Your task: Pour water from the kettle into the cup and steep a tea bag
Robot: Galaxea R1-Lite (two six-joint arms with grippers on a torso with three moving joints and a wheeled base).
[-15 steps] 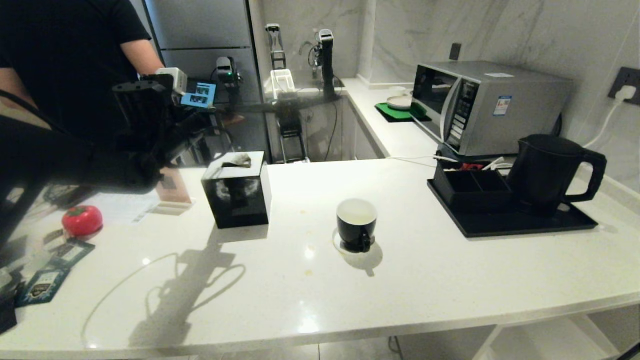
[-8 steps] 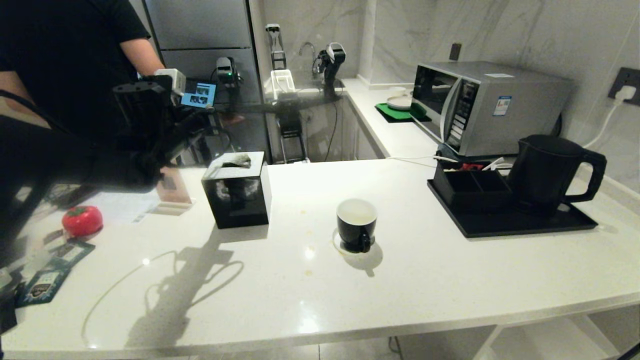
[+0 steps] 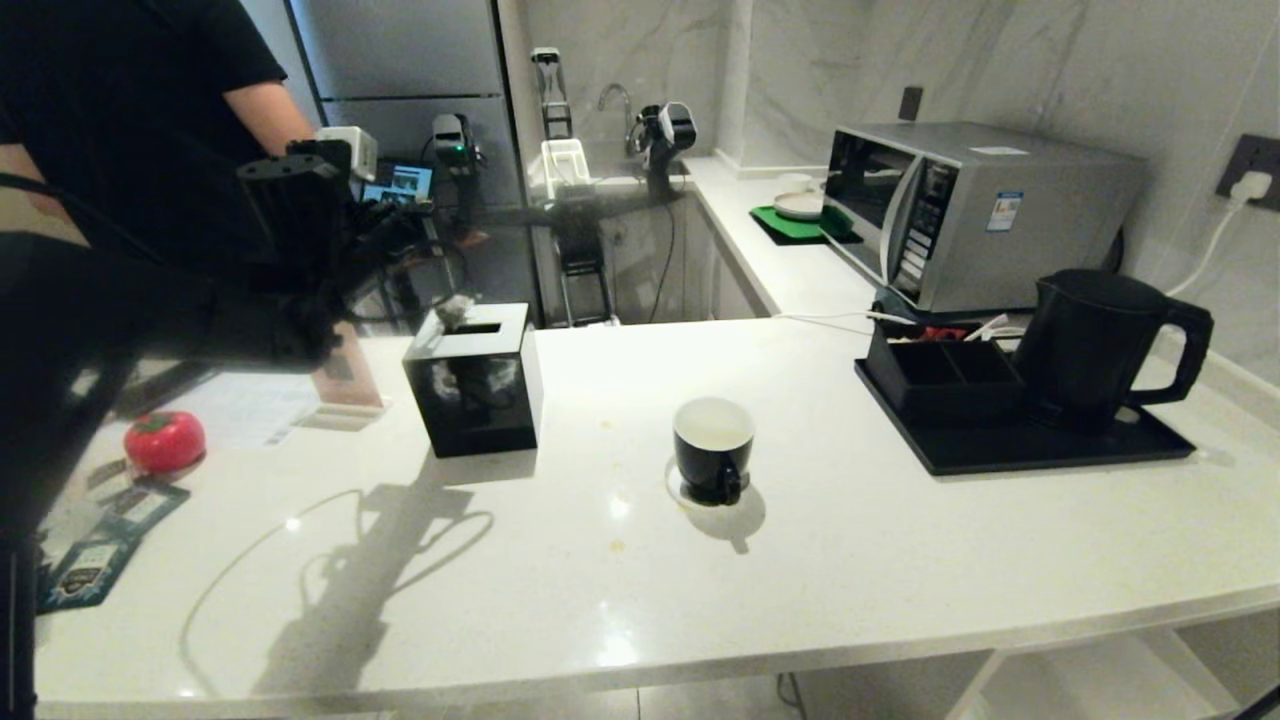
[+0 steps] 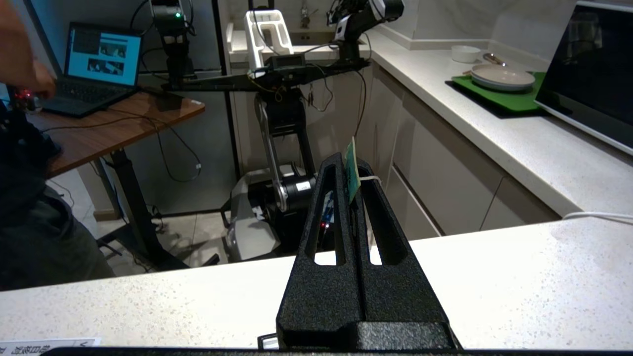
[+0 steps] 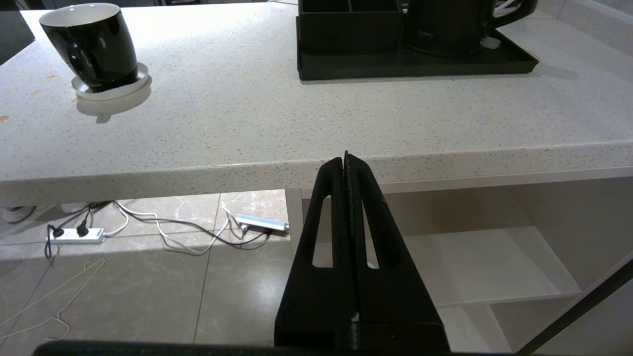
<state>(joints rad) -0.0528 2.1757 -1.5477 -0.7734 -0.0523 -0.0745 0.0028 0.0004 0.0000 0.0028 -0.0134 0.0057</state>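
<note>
White speckled stone worktop (image 3: 900,560) fills the foreground. In front of its near edge and a little above it, the right end effector (image 5: 346,160) is poised with its fingers pressed together, holding nothing. On the worktop, the cup (image 3: 712,448), glossy black with a white inside, stands on a small white coaster (image 5: 111,89), handle toward the robot. To the right, the kettle (image 3: 1095,340) sits on a black tray (image 3: 1000,450) beside a low organizer box (image 3: 940,375). To the left stands a black tissue box (image 3: 472,380). Above and behind it, the left end effector (image 4: 352,170) is clamped on a small green tag (image 4: 351,170) with a thin white string (image 4: 370,178); the tea bag (image 3: 452,308) dangles just over the tissue box. Farther back stands a person in black (image 3: 130,110).
</note>
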